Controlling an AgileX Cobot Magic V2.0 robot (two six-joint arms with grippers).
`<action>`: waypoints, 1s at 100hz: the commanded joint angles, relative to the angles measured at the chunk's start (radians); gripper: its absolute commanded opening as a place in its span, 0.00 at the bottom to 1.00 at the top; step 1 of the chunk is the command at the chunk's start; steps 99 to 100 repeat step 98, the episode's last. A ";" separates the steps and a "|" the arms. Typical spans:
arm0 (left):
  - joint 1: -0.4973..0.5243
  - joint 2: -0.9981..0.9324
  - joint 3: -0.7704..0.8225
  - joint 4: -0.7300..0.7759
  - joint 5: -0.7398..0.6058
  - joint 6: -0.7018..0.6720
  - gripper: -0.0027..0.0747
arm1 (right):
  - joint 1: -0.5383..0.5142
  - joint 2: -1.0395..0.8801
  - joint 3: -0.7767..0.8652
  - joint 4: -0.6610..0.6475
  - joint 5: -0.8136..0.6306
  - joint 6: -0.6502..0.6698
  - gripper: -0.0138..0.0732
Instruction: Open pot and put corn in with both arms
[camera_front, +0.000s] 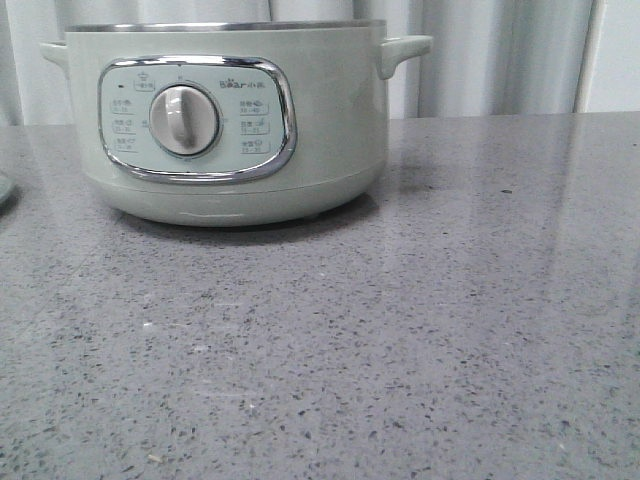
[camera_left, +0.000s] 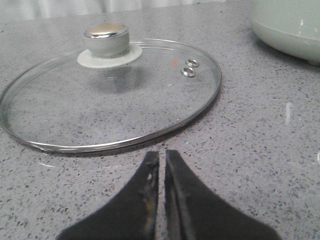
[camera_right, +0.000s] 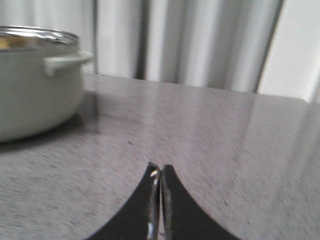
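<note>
Pale-green pot (camera_right: 35, 85) sits well apart from closed right gripper (camera_right: 159, 172).

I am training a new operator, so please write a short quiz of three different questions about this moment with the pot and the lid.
1. True or false: the glass lid sits on the pot.
2. Is the left gripper A) wide open, B) shut and empty, or C) shut on the lid knob?
3. What does the right gripper hold?

Key:
1. False; it lies flat on the table.
2. B.
3. Nothing; its jaws are shut and empty.
</note>
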 joint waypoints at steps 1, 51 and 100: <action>-0.005 -0.034 0.007 -0.002 -0.056 -0.010 0.01 | -0.039 0.006 0.065 0.009 -0.185 -0.009 0.08; -0.005 -0.034 0.007 -0.002 -0.058 -0.010 0.01 | -0.047 -0.112 0.110 0.004 0.217 -0.009 0.08; -0.005 -0.034 0.007 -0.003 -0.058 -0.010 0.01 | -0.047 -0.112 0.110 0.004 0.213 -0.009 0.08</action>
